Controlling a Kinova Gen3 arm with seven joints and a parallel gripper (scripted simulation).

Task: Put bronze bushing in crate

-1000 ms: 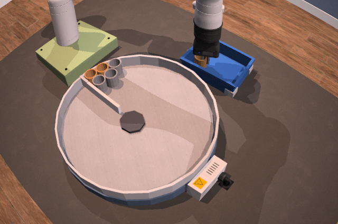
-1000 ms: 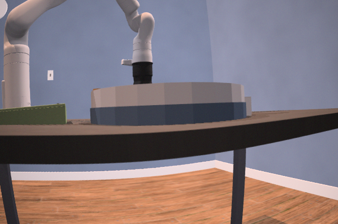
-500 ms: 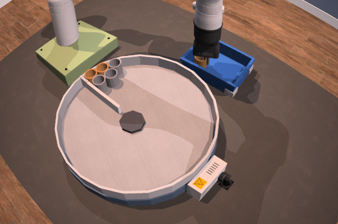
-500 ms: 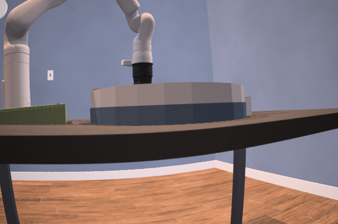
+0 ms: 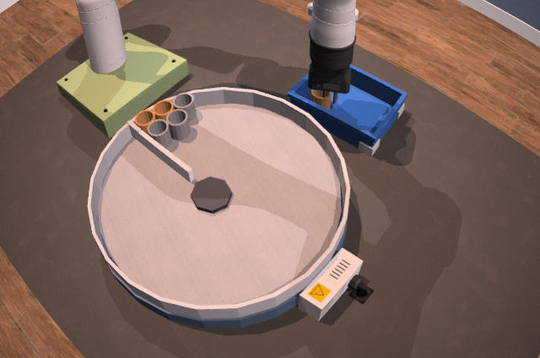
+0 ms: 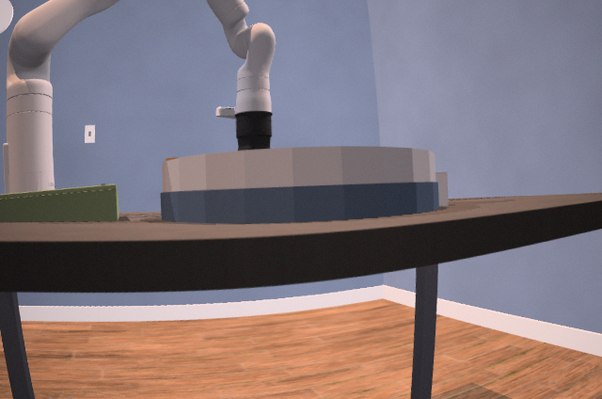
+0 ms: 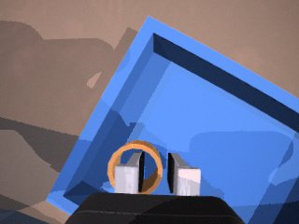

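A bronze bushing stands upright inside the blue crate, at its near-left corner. My gripper is low in the crate and open; one finger is inside the ring, the other outside, with a gap to the ring's wall. On the turning table, two bronze bushings and three grey bushings cluster at the far-left rim. In the exterior view the table's wall hides my fingers and the crate.
A straight divider bar runs from the table's rim to the dark hub. A white control box sits at the table's near right. The arm's green base stands far left.
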